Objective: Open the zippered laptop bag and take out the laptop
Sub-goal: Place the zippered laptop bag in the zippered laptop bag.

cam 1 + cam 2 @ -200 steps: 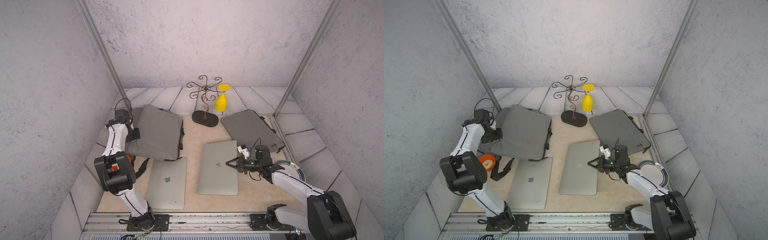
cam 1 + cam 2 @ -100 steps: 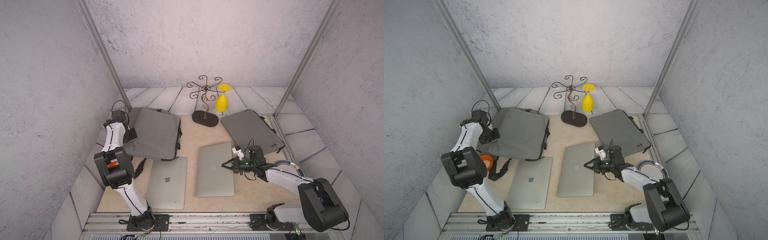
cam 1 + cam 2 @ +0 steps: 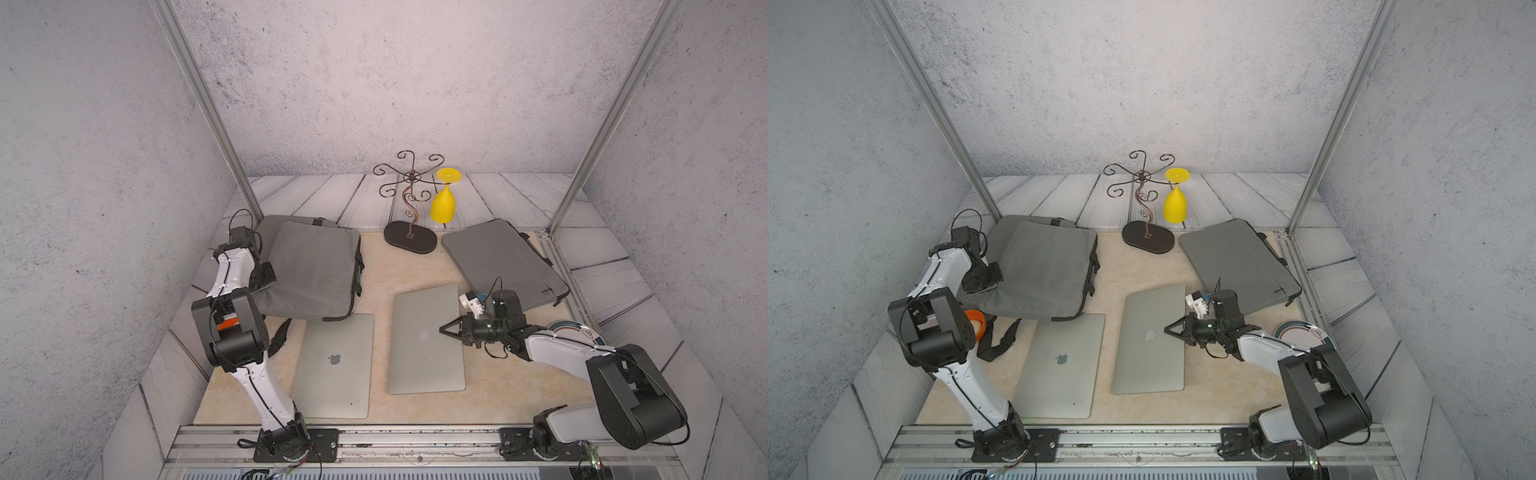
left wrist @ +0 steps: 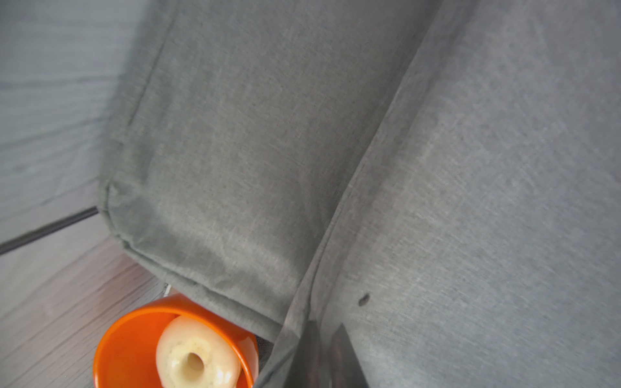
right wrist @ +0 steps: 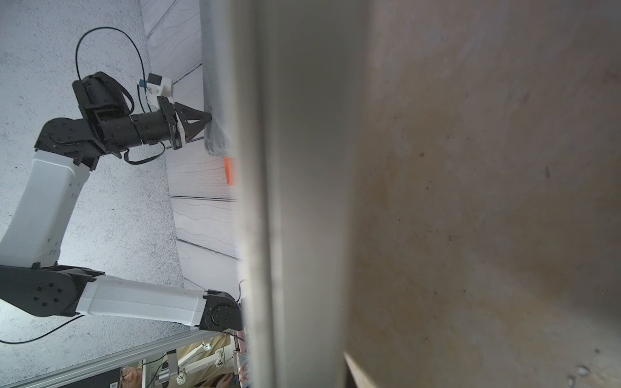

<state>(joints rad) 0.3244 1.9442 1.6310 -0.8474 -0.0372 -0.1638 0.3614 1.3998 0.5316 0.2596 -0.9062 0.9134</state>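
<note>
The right laptop (image 3: 419,361) is already out, held above the mat (image 3: 382,270) between the left laptop (image 3: 332,370) and the right bag (image 3: 498,257); the bags we judge yet to be dealt with are stacked at the far left, the top bag (image 3: 311,274) over the lower bag (image 3: 284,220).

Our first worry is the hold on that laptop; it is caught at one long edge only, so its weight hangs on a thin pinch, and a quick swing or a slack grip could let it slip and slap the mat; pushed leftward, it could also ride into the left laptop, which lies just beside it. At the stack, a tug on the top bag could drag the lower one along, since nothing pins either; the lower bag's edge is right beside the orange cup (image 4: 121,336), so any such slide could tip the cup.

The right gripper (image 3: 443,330) is closed on the right laptop's right edge; in the blurred right wrist view that edge seems raised a little off the mat. The left gripper (image 5: 208,118) sits at the left edge of the top bag; its fingers (image 4: 345,357) show a narrow gap at the seam, but whether they pinch cloth, a zip pull or nothing, we cannot tell.
</note>
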